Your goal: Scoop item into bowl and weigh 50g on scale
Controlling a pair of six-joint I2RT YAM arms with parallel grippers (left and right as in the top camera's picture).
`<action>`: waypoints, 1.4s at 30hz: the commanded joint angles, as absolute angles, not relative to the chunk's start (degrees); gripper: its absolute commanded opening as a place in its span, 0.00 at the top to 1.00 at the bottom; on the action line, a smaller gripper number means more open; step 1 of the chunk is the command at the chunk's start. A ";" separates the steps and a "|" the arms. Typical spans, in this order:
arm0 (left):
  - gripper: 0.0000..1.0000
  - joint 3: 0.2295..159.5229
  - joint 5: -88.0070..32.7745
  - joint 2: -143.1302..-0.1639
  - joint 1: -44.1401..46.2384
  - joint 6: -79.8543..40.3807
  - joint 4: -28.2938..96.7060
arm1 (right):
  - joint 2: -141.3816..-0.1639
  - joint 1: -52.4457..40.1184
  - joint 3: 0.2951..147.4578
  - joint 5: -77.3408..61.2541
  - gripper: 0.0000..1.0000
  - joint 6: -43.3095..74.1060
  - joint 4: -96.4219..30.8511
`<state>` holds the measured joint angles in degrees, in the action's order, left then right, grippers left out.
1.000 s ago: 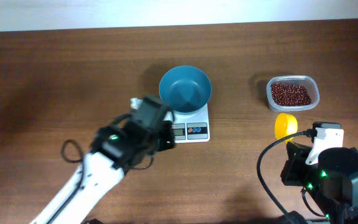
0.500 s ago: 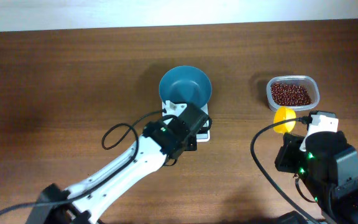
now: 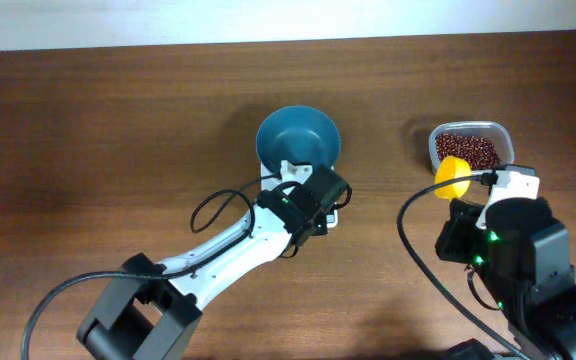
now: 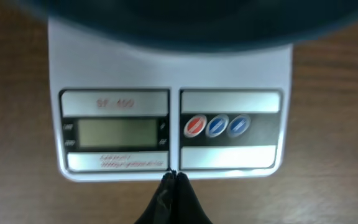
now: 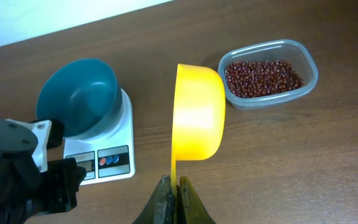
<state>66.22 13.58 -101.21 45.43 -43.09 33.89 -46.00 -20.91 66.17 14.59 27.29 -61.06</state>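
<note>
left gripper (image 4: pixel 171 178) has swung to the front edge of the scale (image 4: pixel 229 68), jaws closed; right gripper (image 5: pixel 174 185), clamped on the yellow scoop (image 5: pixel 197 112), has neared the beans (image 5: pixel 263 78).

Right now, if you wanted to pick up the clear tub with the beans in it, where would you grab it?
Grab the clear tub by one long wall, coming straight down from above, one finger inside the rim and one outside. It stands upright with no lid, and the beans seem to sit below the rim, so a finger should fit. Keep it level.
</note>
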 commanded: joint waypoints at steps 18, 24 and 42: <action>1.00 65.76 14.44 -107.48 45.65 -42.57 26.33 | -46.83 -20.49 67.33 15.70 0.96 27.94 -59.72; 1.00 65.76 16.58 -108.44 45.65 -42.57 25.93 | -46.83 -20.49 67.33 15.70 0.96 27.94 -59.68; 1.00 65.76 18.22 -108.88 45.60 -42.59 23.77 | -46.83 -20.49 67.33 15.70 0.96 27.94 -58.92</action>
<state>66.19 17.61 -108.05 45.43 -43.09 23.94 -47.05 -20.91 66.17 14.57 27.27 -59.46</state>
